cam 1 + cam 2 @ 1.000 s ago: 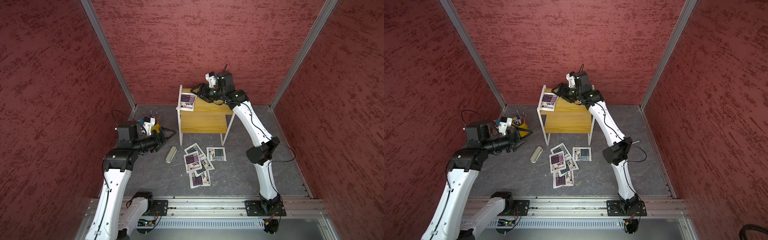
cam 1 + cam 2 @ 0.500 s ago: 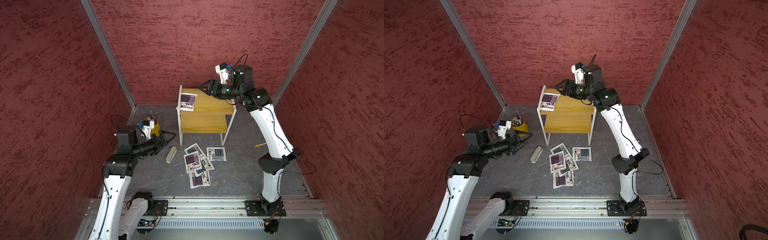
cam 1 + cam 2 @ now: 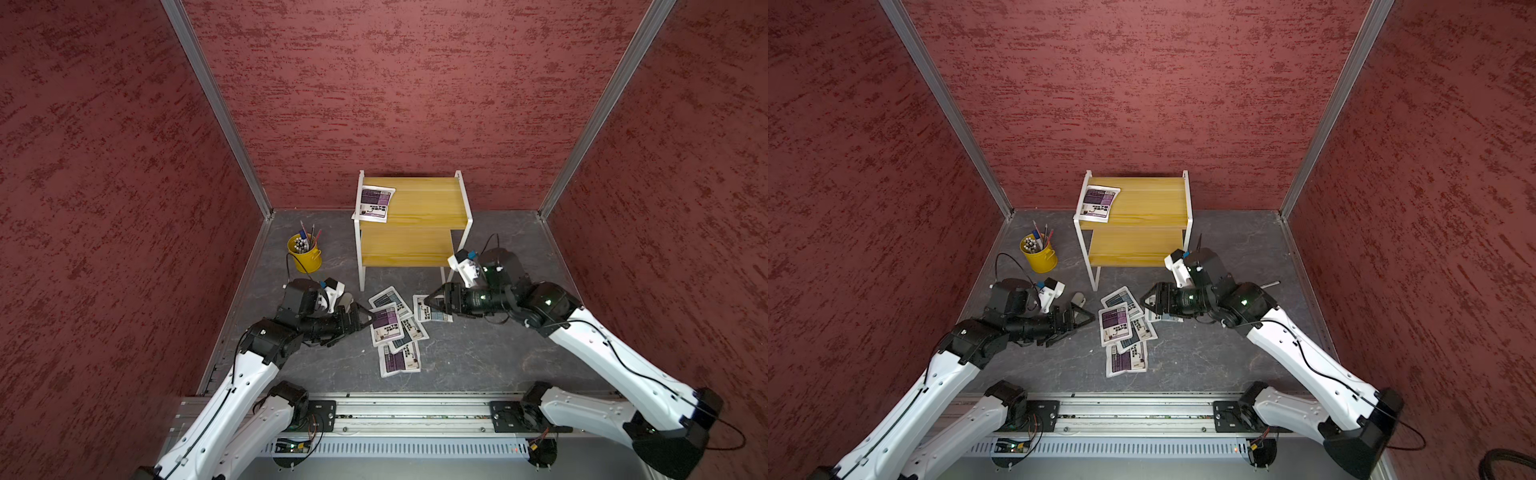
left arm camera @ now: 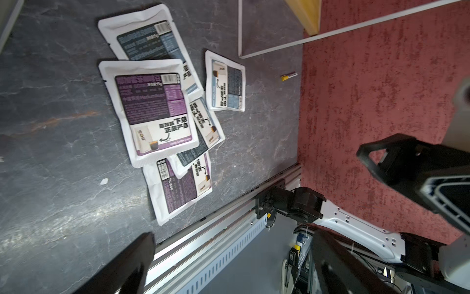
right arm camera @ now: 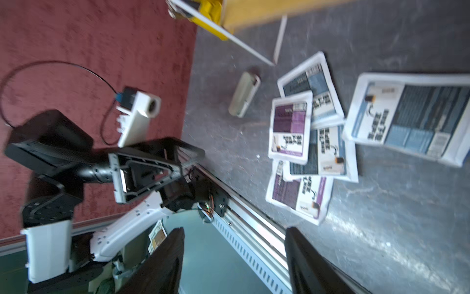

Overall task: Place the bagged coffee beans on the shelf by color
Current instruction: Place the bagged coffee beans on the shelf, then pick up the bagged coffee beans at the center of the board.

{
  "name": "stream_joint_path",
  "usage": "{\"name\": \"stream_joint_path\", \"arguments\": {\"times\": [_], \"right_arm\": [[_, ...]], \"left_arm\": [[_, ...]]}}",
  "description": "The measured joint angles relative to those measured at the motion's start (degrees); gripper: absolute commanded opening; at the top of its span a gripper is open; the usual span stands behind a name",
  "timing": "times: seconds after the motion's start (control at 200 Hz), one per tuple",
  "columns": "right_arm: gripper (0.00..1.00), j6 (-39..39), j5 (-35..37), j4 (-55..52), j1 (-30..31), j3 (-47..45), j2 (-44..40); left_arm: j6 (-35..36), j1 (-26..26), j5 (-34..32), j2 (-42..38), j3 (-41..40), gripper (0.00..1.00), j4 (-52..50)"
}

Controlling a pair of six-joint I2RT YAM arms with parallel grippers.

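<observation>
1. Well above the floor (image 3: 478,357), the left gripper (image 3: 362,318) is spread wide and empty, just beside the topmost purple pouch (image 3: 386,326).
2. Opposite, the right gripper (image 3: 430,302) has its jaws apart and empty over a grey-blue pouch (image 3: 434,318).
3. Another purple pouch (image 3: 373,203) lies on the shelf (image 3: 428,199), upper board, left end.

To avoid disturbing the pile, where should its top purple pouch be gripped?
Probably its white sealed border facing the left gripper, approached low from that side: the purple pouch lies flat on top, and that edge overlaps nothing.
</observation>
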Motion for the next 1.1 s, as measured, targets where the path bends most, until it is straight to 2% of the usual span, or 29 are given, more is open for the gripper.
{"name": "stream_joint_path", "arguments": {"times": [0.135, 0.301, 0.691, 1.102], "right_arm": [[0.65, 1.9, 0.72, 5.07, 2.73, -7.13, 2.8], [0.64, 3.21, 1.25, 13.49, 3.91, -11.06, 9.92], [0.6, 3.67, 1.62, 26.6, 5.18, -10.82, 25.62], [0.58, 3.67, 2.38, 30.82, 5.18, -5.38, 35.95]], "left_arm": [[-3.52, 0.0, 0.04, 1.49, -5.29, 1.0, 5.16], [-6.71, 0.07, 0.94, 7.78, -10.01, 1.0, 12.55], [-6.43, 4.22, 4.46, 21.97, -10.32, 0.99, 26.05], [-3.61, 5.27, 5.66, 33.62, -8.76, 0.99, 31.5]]}}
